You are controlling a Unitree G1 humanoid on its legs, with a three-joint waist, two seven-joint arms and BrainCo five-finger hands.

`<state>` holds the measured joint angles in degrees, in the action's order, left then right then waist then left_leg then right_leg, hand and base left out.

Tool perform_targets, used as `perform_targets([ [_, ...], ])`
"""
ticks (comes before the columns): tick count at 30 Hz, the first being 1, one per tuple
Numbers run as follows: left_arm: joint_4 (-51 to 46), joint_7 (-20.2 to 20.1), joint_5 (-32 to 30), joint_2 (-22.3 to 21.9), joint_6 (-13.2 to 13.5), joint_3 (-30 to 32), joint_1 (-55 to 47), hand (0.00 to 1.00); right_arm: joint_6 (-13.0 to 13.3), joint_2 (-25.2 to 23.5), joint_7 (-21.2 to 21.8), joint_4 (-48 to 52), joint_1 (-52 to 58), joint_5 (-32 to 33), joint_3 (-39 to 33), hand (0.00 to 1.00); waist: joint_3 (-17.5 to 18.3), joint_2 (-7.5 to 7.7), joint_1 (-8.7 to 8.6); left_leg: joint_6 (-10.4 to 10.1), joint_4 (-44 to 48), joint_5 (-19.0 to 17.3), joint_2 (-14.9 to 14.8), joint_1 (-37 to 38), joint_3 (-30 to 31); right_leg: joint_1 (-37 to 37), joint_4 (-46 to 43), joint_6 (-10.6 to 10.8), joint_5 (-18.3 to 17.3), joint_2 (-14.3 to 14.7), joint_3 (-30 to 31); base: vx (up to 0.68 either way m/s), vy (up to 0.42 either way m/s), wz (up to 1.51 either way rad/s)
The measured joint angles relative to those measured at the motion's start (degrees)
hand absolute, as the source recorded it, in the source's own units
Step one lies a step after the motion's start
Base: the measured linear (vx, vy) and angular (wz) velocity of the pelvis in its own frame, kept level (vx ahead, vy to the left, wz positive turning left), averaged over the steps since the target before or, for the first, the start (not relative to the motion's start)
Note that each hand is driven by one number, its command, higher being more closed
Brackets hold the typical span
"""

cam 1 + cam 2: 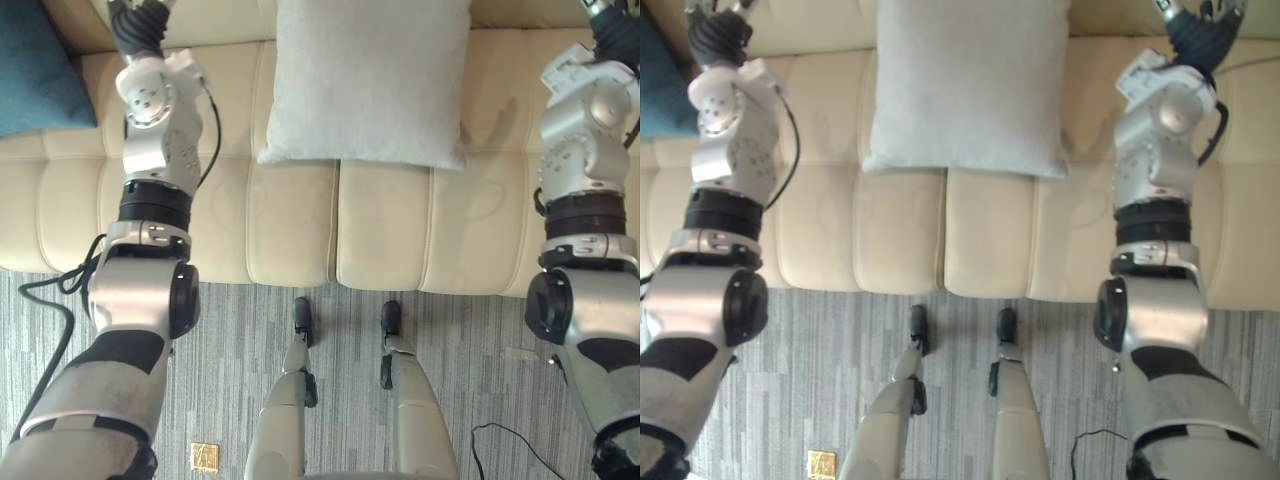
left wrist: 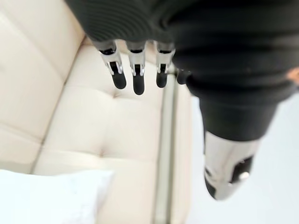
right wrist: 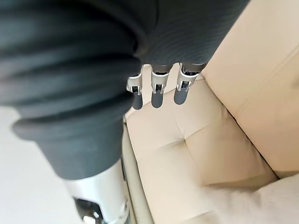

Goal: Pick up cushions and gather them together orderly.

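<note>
Here, left hand (image 2: 137, 77) and right hand (image 3: 157, 89), straight-fingered, above cream sofa (image 1: 385, 230) on grey carpet (image 1: 230, 385).

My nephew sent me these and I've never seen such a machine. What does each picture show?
It is a two-legged humanoid robot facing a cream sofa. The two wide pictures come from cameras in its head, looking down at the sofa. The two close-ups come from wrist cameras: the left robot hand and the right robot hand, fingers straight over the seat, holding nothing. On the sofa rest a pale grey cushion in the middle and a teal cushion to the robot's left.
</note>
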<state>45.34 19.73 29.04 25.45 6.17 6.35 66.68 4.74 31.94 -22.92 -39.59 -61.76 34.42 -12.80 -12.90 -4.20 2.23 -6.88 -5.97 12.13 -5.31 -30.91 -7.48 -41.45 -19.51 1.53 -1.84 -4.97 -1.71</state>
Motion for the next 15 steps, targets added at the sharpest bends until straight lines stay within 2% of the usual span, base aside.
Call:
perform_targets([
  [3, -4.8, -1.2, 0.2, -0.3, 0.6, 0.5, -10.6, 0.0, 0.1, -0.1, 1.5, 7.0, 11.7, 0.6, -3.2, 0.0, -0.1, 0.11, -0.73, 1.2, 0.0, -0.7, 0.6, 1.3, 0.1, 1.7, 0.0, 0.7, -0.5, -0.7, 0.0, 0.05, -0.006, 0.09],
  [4, -8.3, -1.2, 0.2, -1.7, 0.6, 0.5, -18.9, 0.0, 0.1, -0.7, 2.3, 11.3, 19.6, 0.3, -4.3, 0.0, -0.1, 0.12, -1.1, 1.8, 0.0, -0.3, 1.2, 2.7, 0.0, 3.1, -0.2, 1.3, -1.0, -1.2, 0.3, 0.06, 0.007, 0.07],
  [6, -12.4, -1.3, 0.1, -4.1, 0.7, 0.4, -26.6, 0.0, 0.1, -2.4, 3.5, 15.3, 26.9, -1.2, -5.4, 0.0, -0.1, 0.17, -1.19, 1.8, 0.0, -0.3, 1.5, 4.2, 0.1, 4.8, -0.2, 1.6, -1.6, -1.6, 0.3, 0.09, 0.001, 0.13],
  [8, -17.1, -1.5, 0.2, -8.7, 1.0, -0.7, -37.0, 0.0, 0.3, -6.9, 4.9, 20.5, 36.4, -3.6, -6.7, 0.0, -0.1, 0.24, -1.22, 1.9, 0.1, -0.4, 1.9, 6.9, 0.3, 7.9, -0.2, 1.7, -2.6, -2.0, -0.1, 0.12, -0.014, 0.19],
  [10, -21.7, -4.1, 0.2, -15.2, 1.7, -3.2, -51.4, 0.0, 1.1, -15.6, 8.0, 24.4, 48.6, -6.3, -6.7, 0.0, 0.3, 0.85, -0.78, 1.9, 0.1, -1.8, 1.7, 10.5, 0.3, 11.8, -0.1, 1.7, -4.0, -1.9, -0.2, 0.11, -0.037, 0.07],
  [11, -21.7, -4.3, 0.2, -15.8, 1.8, -3.3, -52.5, 0.0, 1.2, -16.5, 8.3, 24.4, 49.7, -6.7, -6.7, 0.0, 0.3, 0.92, -0.74, 1.9, 0.1, -1.8, 1.7, 10.8, 0.3, 12.0, -0.1, 1.6, -4.0, -1.9, -0.2, 0.08, -0.038, -0.02],
  [13, -19.6, -6.5, -0.6, -20.3, 1.8, -3.7, -60.4, 0.0, 1.3, -22.6, 11.1, 22.3, 56.8, -9.9, -5.2, 0.0, 0.5, 1.22, -0.39, 1.8, 0.0, -3.1, 1.3, 13.8, 0.1, 15.5, 1.1, 1.6, -4.4, -1.4, -0.2, 0.04, -0.024, -0.09],
  [15, -16.2, -7.9, -3.2, -21.8, 1.5, -3.7, -64.2, 0.0, 1.2, -25.8, 12.9, 17.7, 61.2, -11.7, -3.6, 0.0, 1.8, 1.75, -0.38, 1.7, 0.1, -3.5, 1.0, 15.7, 0.0, 17.8, 2.2, 1.6, -4.4, -1.1, -0.3, 0.05, -0.012, -0.08],
])
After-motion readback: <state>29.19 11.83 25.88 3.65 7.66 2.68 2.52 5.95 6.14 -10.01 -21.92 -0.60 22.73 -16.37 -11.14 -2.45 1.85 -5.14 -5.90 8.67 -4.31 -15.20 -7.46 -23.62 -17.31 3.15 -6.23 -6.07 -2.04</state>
